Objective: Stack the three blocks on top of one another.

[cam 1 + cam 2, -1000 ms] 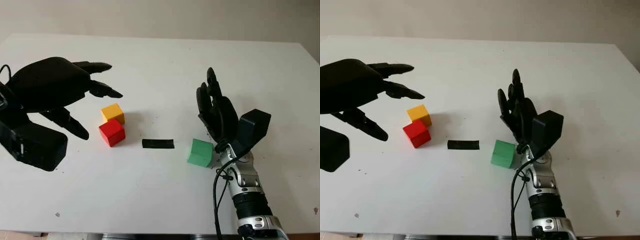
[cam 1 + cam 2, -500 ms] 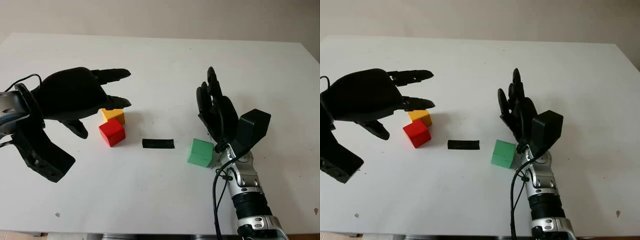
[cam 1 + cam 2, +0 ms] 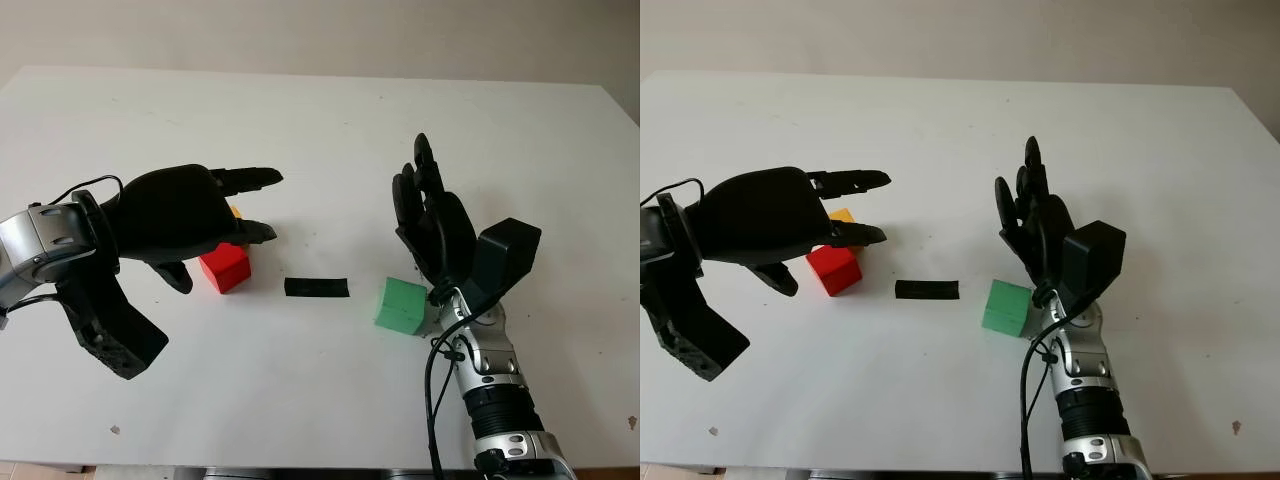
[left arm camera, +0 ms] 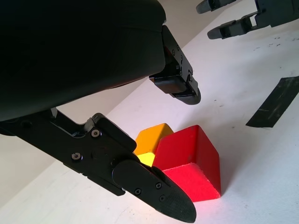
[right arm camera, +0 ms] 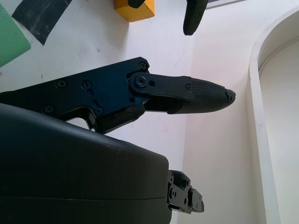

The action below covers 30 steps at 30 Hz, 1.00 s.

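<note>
A red block (image 3: 225, 268) sits on the white table (image 3: 320, 120) touching a yellow block (image 3: 843, 215) just behind it. My left hand (image 3: 245, 212) hovers open over the pair and hides most of the yellow one. In the left wrist view the red block (image 4: 187, 158) and yellow block (image 4: 149, 139) lie between the fingers, untouched. A green block (image 3: 402, 305) lies to the right. My right hand (image 3: 425, 205) stands open just behind and to the right of it, holding nothing.
A short strip of black tape (image 3: 316, 287) is stuck to the table between the red block and the green one. The table's front edge runs close below both arms.
My left hand has swung right and lower, from the table's left side to above the yellow and red blocks, now covering the yellow one. The right hand and all blocks have stayed put.
</note>
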Each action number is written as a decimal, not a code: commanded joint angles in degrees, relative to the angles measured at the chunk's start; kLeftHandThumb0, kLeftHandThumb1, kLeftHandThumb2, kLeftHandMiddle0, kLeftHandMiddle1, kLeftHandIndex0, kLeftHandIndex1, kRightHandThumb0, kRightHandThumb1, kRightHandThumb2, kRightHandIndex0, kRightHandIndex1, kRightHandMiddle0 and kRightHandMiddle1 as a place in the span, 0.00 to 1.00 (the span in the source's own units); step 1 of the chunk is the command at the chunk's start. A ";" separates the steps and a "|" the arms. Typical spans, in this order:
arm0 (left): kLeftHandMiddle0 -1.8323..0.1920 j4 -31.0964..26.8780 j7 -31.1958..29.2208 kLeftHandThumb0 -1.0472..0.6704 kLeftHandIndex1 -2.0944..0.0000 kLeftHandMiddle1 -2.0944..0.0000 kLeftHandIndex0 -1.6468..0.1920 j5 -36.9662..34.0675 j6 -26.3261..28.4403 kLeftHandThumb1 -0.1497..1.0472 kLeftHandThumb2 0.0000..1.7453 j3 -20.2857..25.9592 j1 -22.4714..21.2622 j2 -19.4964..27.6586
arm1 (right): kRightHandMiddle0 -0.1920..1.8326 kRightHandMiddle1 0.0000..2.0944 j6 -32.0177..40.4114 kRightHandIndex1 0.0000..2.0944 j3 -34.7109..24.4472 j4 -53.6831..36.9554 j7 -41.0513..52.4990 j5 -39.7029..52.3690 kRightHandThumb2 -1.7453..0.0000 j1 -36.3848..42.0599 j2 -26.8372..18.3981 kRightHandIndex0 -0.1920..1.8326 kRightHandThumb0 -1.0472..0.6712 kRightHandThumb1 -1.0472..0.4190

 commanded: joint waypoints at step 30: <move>0.78 10.41 17.36 0.40 0.63 0.97 0.48 9.89 -0.19 0.82 0.03 -5.59 -3.37 -0.80 | 0.00 0.00 0.43 0.00 -0.21 -1.45 -0.02 0.26 0.72 0.63 -0.37 0.00 0.17 0.00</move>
